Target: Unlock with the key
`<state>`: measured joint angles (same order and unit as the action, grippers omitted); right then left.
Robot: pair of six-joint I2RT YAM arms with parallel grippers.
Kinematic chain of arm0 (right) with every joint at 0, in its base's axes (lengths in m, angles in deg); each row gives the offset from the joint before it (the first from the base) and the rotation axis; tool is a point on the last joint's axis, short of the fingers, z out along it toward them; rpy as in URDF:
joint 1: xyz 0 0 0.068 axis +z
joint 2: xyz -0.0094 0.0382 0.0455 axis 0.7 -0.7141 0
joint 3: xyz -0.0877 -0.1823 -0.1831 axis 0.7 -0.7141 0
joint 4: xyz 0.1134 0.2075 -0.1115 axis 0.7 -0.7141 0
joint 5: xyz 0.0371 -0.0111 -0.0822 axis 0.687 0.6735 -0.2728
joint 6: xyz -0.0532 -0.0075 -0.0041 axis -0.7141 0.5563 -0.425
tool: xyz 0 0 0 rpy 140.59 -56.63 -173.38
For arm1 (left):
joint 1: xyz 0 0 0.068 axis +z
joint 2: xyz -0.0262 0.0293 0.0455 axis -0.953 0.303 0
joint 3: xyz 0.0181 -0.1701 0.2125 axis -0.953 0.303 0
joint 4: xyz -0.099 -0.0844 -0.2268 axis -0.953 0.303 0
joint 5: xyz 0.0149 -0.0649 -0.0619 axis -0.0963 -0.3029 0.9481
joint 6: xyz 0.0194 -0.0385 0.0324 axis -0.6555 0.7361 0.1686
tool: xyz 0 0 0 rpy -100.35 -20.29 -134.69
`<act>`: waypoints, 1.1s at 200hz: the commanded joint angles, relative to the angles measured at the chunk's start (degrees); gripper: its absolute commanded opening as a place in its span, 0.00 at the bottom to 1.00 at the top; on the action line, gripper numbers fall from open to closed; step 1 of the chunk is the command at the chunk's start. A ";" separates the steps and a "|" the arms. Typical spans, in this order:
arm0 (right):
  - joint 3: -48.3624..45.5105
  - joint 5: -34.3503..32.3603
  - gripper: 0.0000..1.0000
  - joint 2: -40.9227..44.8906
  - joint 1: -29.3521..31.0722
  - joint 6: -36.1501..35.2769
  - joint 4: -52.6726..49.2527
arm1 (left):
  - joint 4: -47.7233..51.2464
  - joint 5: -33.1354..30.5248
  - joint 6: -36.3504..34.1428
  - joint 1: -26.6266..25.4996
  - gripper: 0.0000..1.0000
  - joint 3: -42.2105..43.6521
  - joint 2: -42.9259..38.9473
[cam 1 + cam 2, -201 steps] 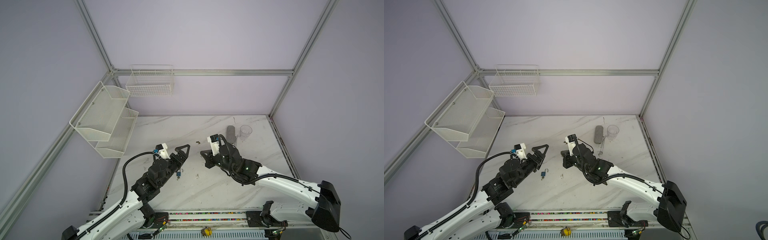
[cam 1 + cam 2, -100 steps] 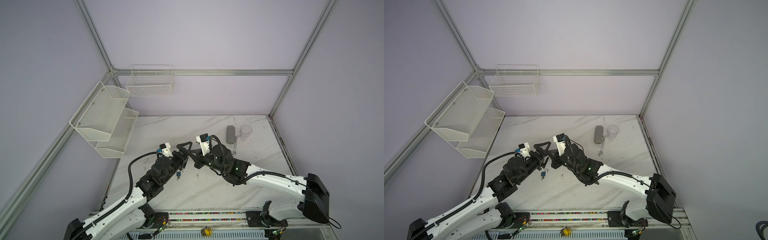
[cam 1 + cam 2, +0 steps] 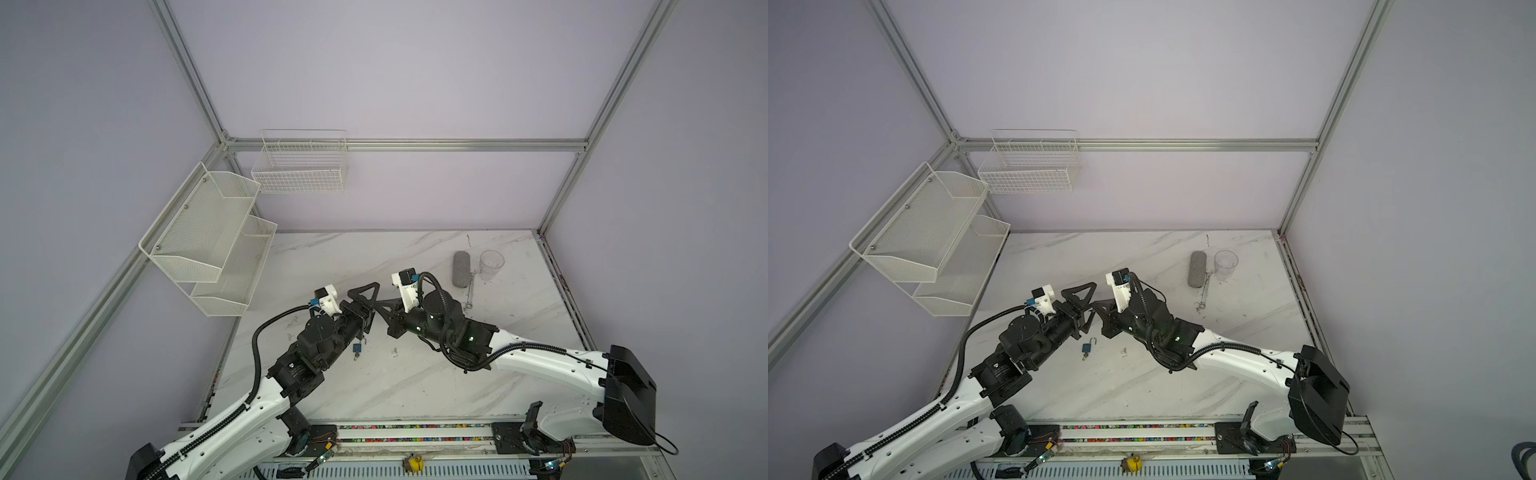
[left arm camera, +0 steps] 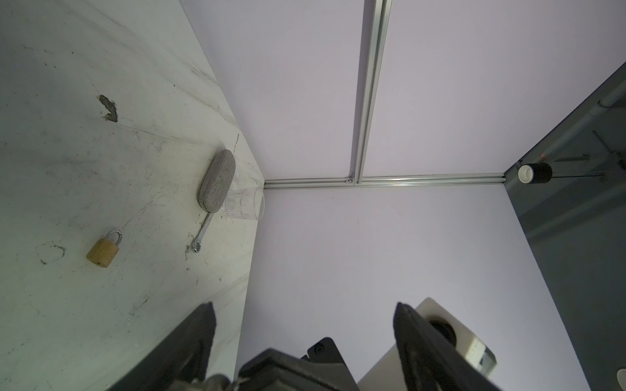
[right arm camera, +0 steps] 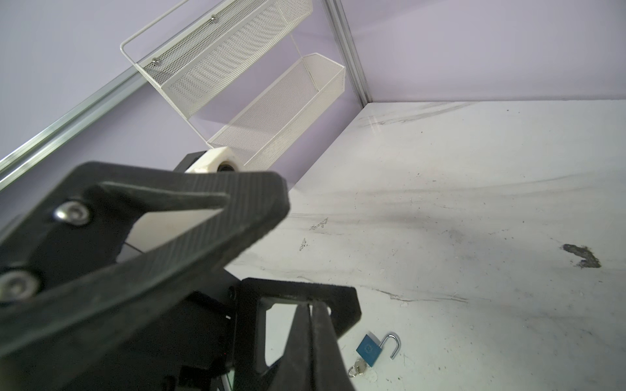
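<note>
Lavender walls and aluminium framing enclose a scuffed, marble-look counter [image 3: 1142, 395]. On it, near the left arm's wrist, lies the blue padlock [image 5: 369, 348], its shackle open and the key [image 5: 357, 367] in its base. A brass padlock [image 4: 103, 253], shackle closed, lies elsewhere on the counter, not far from a spanner [image 4: 201, 233].

Above the counter the two arms meet tip to tip. The left gripper [image 4: 304, 306] has its fingers spread wide around the right gripper [image 5: 310, 306], whose fingers are pressed together. Whether they pinch anything I cannot tell.

This reads as a handover. To do it well, the left fingers should close slowly and squarely. The right should let go only once that grip is firm, and neither tip should knock the other.
</note>
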<state>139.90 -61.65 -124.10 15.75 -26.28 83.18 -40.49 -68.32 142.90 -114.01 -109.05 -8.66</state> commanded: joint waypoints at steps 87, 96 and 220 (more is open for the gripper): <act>-0.87 -3.19 0.00 4.30 0.37 -1.14 1.28 | -1.06 -1.46 1.08 0.21 0.45 -0.22 -0.04; -0.79 -3.19 0.00 4.14 0.37 -1.33 1.12 | -1.14 -1.23 1.14 0.23 0.41 -0.39 0.27; -2.20 -2.92 0.00 5.42 0.37 -4.38 2.56 | -0.58 -1.35 1.20 0.25 0.14 -0.65 0.79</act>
<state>138.74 -64.17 -120.36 15.75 -28.75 84.23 -40.22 -69.72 144.19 -114.01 -109.03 -7.74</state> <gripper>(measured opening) 0.046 0.152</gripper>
